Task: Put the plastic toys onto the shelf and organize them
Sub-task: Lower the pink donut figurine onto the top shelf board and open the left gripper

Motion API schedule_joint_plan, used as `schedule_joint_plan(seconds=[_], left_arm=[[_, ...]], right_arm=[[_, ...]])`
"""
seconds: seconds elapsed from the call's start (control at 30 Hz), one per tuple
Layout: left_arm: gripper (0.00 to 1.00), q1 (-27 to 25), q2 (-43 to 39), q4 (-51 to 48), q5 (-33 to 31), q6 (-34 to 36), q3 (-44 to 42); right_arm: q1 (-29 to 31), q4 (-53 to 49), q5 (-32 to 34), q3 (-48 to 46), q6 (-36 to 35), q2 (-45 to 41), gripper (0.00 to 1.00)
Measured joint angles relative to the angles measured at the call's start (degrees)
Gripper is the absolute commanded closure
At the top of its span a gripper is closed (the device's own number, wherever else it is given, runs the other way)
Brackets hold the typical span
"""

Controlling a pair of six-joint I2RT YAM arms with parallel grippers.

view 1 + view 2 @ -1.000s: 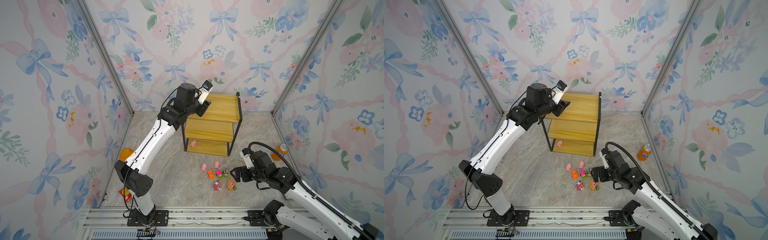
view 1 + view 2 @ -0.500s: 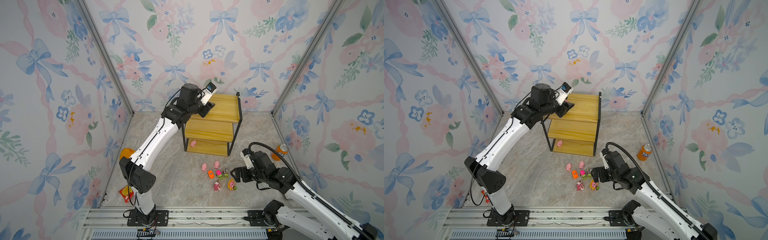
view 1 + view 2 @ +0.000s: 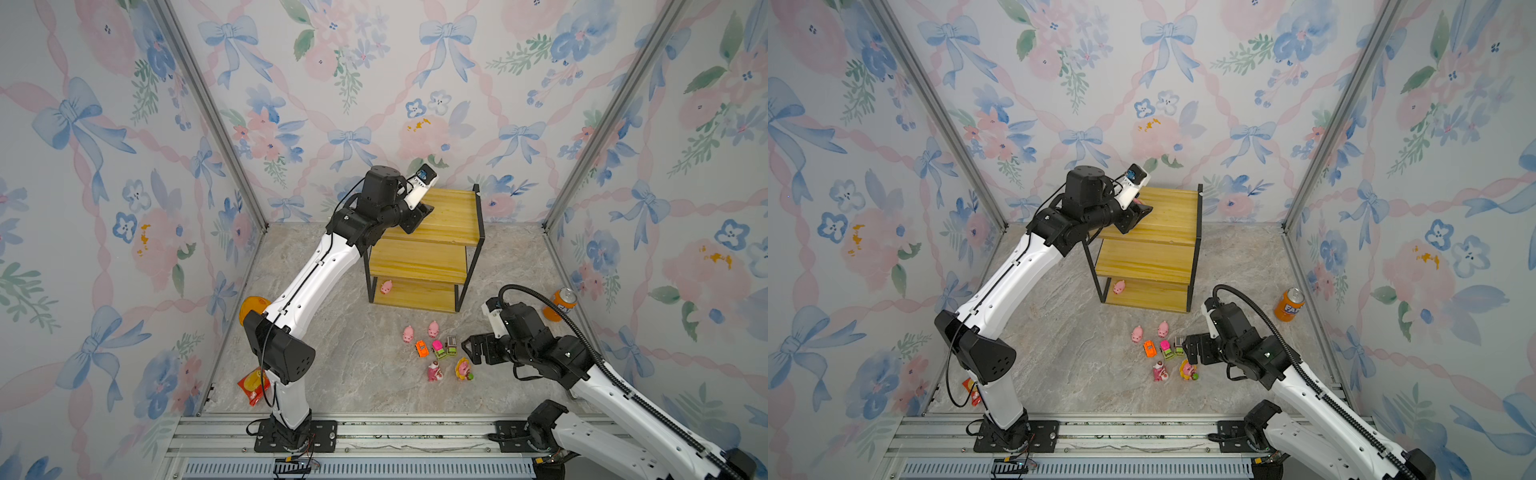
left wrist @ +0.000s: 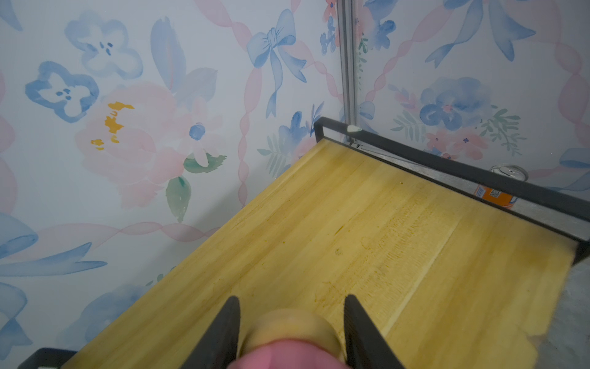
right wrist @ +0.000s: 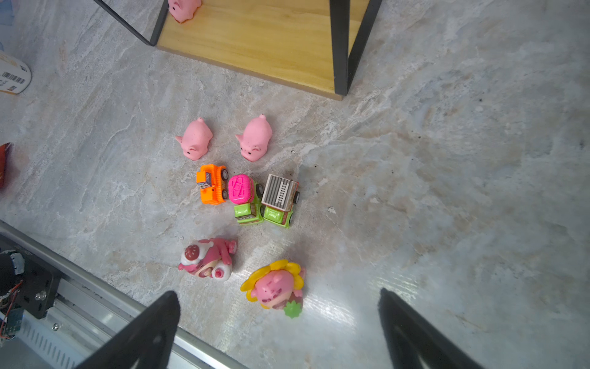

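Since a second ago the left gripper (image 4: pixel 290 306) has moved in from the left edge of the shelf (image 3: pixel 451 226). It now hangs over the left part of the top board, closed on a pink-and-yellow toy (image 4: pixel 287 338). The right gripper (image 3: pixel 473 348) has not moved: its jaws are spread wide and empty, low over the counter (image 3: pixel 332 353), just right of the loose toys.

Those toys lie as before on the counter in front of the shelf: two pigs (image 5: pixel 195 140) (image 5: pixel 255 139), the orange car (image 5: pixel 212 184), the pink-green car (image 5: pixel 244 198) touching the brown-green car (image 5: pixel 281 199), and two bear figurines (image 5: pixel 206 258) (image 5: pixel 276 286). A third pig (image 3: pixel 386 286) stays at the left end of the bottom board.

The held toy is blurred and cut off in the left wrist view. It is perhaps another bear, and whether it touches the board cannot be told. The soda can (image 4: pixel 498 191) shows only in part behind the shelf's black rail.
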Motion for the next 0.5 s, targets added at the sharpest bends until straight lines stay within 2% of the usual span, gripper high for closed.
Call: schedule_joint_plan(seconds=[0.3,0.5], left_arm=[[0.93,-0.44,0.15,0.0,-0.02,1.03,0.24],[0.87,-0.44,0.15,-0.02,-0.04,1.05,0.22]], right_arm=[[-0.04,0.0,0.0,-0.07,0.0,-0.09,0.01],[-0.04,0.0,0.0,-0.07,0.0,-0.13,0.01]])
